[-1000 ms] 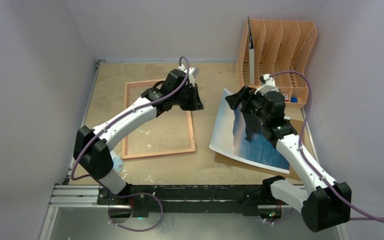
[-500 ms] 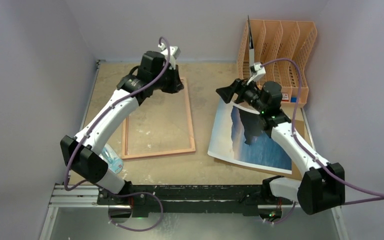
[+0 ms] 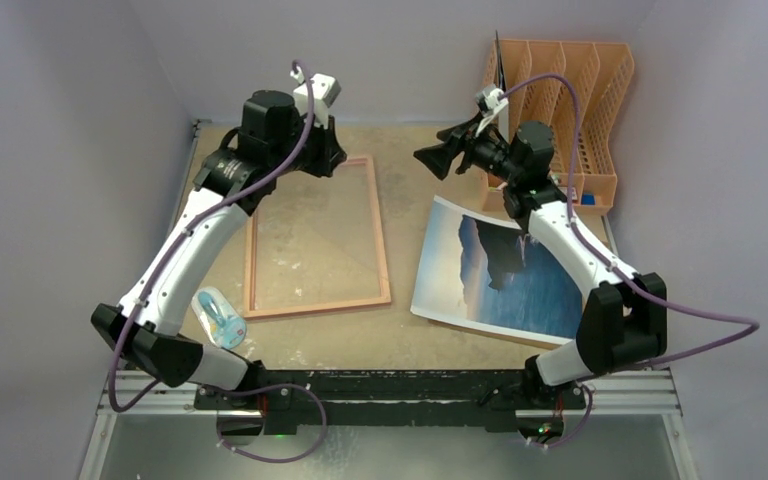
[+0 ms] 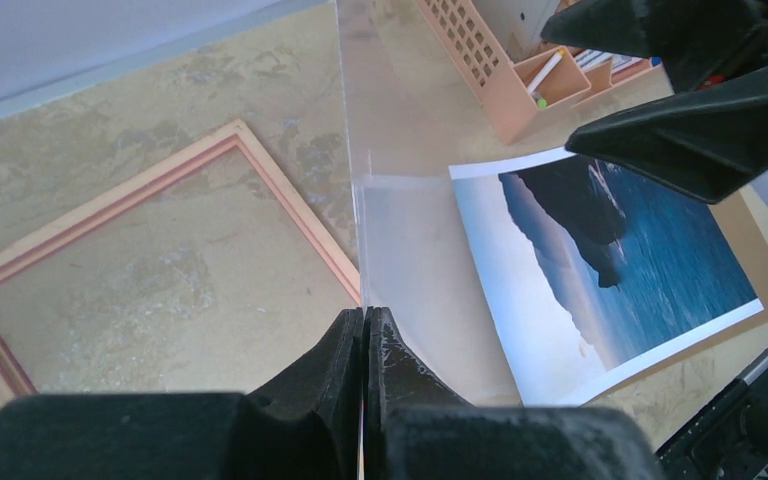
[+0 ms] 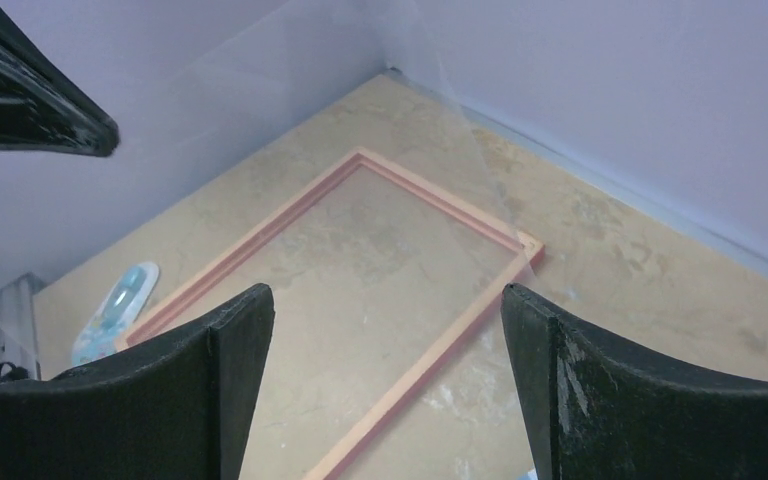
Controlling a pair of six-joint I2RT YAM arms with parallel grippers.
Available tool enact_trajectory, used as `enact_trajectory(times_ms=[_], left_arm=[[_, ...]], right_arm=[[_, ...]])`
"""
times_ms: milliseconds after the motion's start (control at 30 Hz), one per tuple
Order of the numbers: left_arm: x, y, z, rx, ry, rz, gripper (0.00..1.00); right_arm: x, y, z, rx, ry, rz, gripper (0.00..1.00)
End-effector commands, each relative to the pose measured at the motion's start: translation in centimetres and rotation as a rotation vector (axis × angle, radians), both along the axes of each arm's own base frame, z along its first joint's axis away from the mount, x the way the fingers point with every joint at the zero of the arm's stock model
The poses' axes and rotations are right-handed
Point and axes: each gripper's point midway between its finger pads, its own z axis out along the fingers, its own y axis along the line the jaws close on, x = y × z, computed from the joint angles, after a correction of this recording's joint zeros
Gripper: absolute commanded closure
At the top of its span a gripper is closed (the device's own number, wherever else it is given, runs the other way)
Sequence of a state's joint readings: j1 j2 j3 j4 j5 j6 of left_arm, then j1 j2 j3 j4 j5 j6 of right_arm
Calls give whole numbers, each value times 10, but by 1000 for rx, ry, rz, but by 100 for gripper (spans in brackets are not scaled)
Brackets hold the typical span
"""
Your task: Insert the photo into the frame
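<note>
From above, my left pincer (image 3: 328, 160) hangs over the far end of the frame (image 3: 318, 306), which lies flat on the table (image 3: 400, 330); what I grip there hardly shows from this height. My right pincer (image 3: 443, 148) is up in the air between the frame and the orange rack (image 3: 600, 90), spread wide with nothing in it. The photo (image 3: 500, 270) lies picture side up to the right of the frame, apart from it, beside my right arm. The rack's leftmost slot holds one flat thing (image 3: 501, 95) standing on edge, and its low front tray holds small bits, one of them blue (image 3: 587, 199). A small blue-and-white object (image 3: 218, 318) lies at the frame's near left corner. My left wrist camera shows my fingers pressed together on the edge of a clear sheet (image 4: 410, 250), with the photo's pale side seen through it. It also shows a brown sheet (image 4: 765, 260) peeping out from under the photo, and a white stick (image 4: 545, 75) in the rack's tray. My right wrist camera shows my two fingers (image 5: 230, 400) well apart, the frame far below between them, and a faint corner of the clear sheet over one corner of the frame.
</note>
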State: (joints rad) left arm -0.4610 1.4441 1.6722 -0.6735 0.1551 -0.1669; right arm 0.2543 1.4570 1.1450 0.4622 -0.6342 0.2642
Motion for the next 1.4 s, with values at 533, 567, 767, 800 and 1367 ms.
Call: enact_trajectory(times_ms=[533,567,767,800,1367], left_arm=[[-87,38,74,-104,-252,-40,100],[-90,39,76,-107,-256,-44,100],[-116,40,73,-121,-284,-113,100],[-118,40,72,-123,-287,-120,100],[-131,45,73,-96,-327,-152,100]], right_arm=[[-18,87,59,-35,-413,420,13],[-20,91,58,-42,-420,439,13],[-36,95,50,-102,-470,542,14],[-43,95,48,-109,-475,576,14],[-92,83,1,-267,-446,893,26]])
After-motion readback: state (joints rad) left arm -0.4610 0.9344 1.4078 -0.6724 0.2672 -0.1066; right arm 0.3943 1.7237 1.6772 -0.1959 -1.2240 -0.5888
